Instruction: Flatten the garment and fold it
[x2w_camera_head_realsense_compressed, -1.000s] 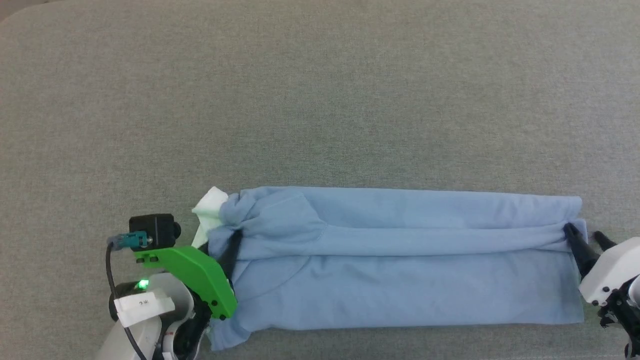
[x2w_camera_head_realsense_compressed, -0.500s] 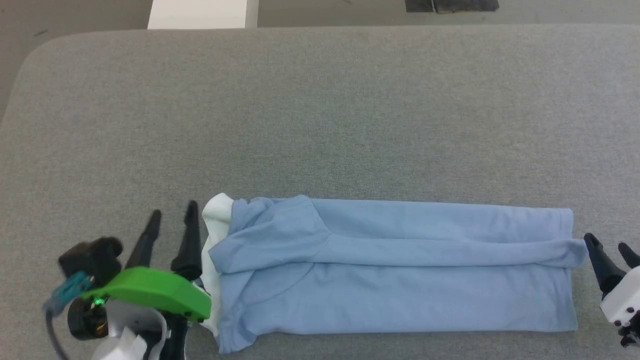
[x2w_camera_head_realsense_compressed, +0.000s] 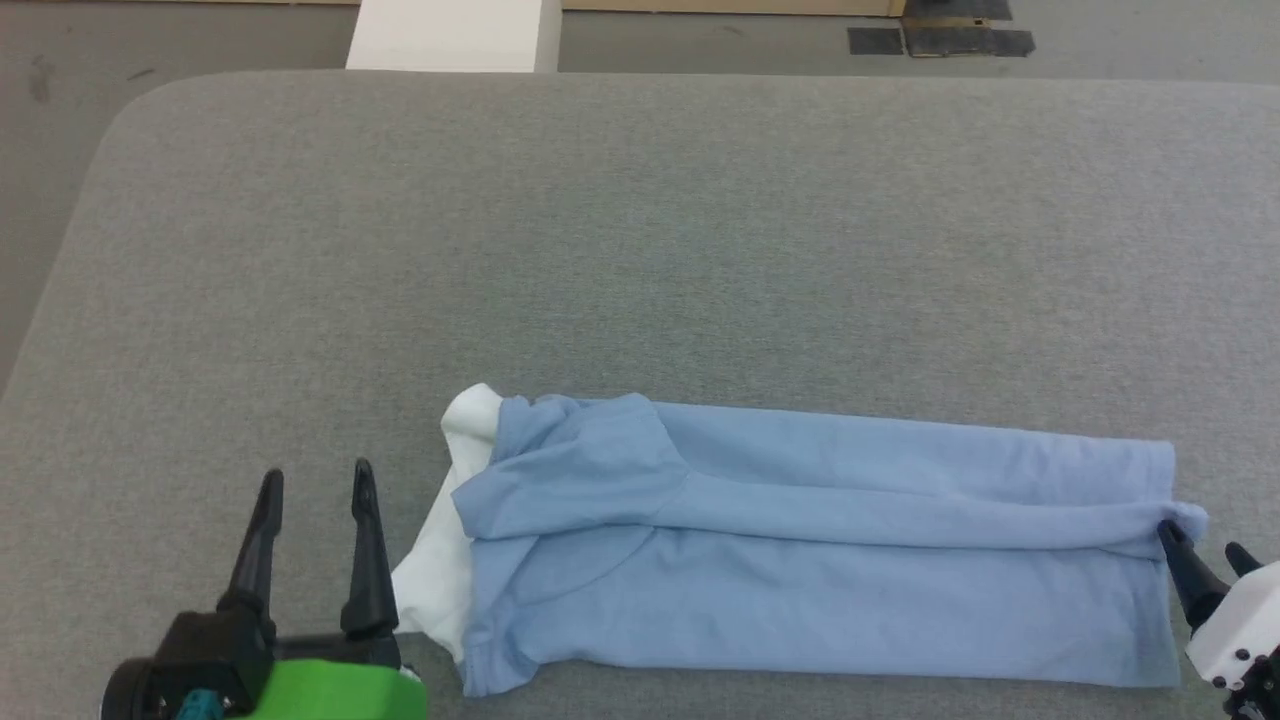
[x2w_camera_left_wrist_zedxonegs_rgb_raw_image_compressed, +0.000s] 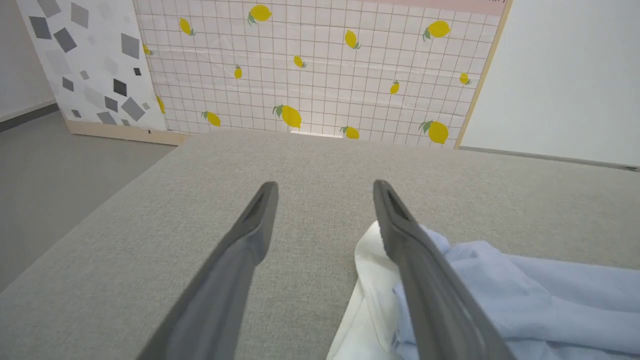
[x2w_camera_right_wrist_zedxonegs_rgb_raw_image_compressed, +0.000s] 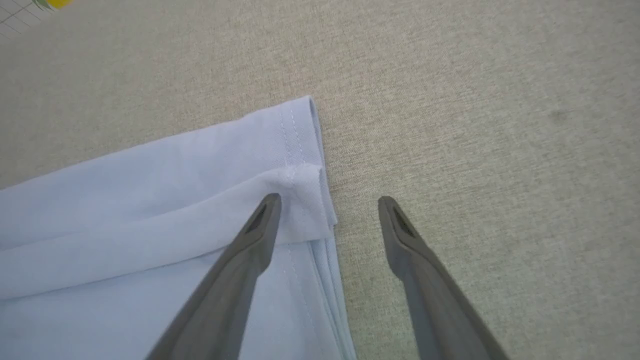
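head view: left gripper (x2w_camera_head_realsense_compressed: 317, 473), right gripper (x2w_camera_head_realsense_compressed: 1200, 540), fingers apart, flank garment (x2w_camera_head_realsense_compressed: 820, 580) on grey table (x2w_camera_head_realsense_compressed: 640, 250); white block (x2w_camera_head_realsense_compressed: 450, 35) beyond.

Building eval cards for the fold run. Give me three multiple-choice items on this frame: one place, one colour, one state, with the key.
1. Where is the white part of the shirt?
A. its left end
B. its right end
C. its middle

2. What colour is the shirt?
A. red
B. light blue
C. yellow

3. How is the left gripper?
A. shut on the shirt
B. shut, empty
C. open, empty

Key:
1 A, white fabric pokes out at the left end in the head view.
2 B, the long folded strip is light blue.
3 C, its jaws stand apart over bare table.
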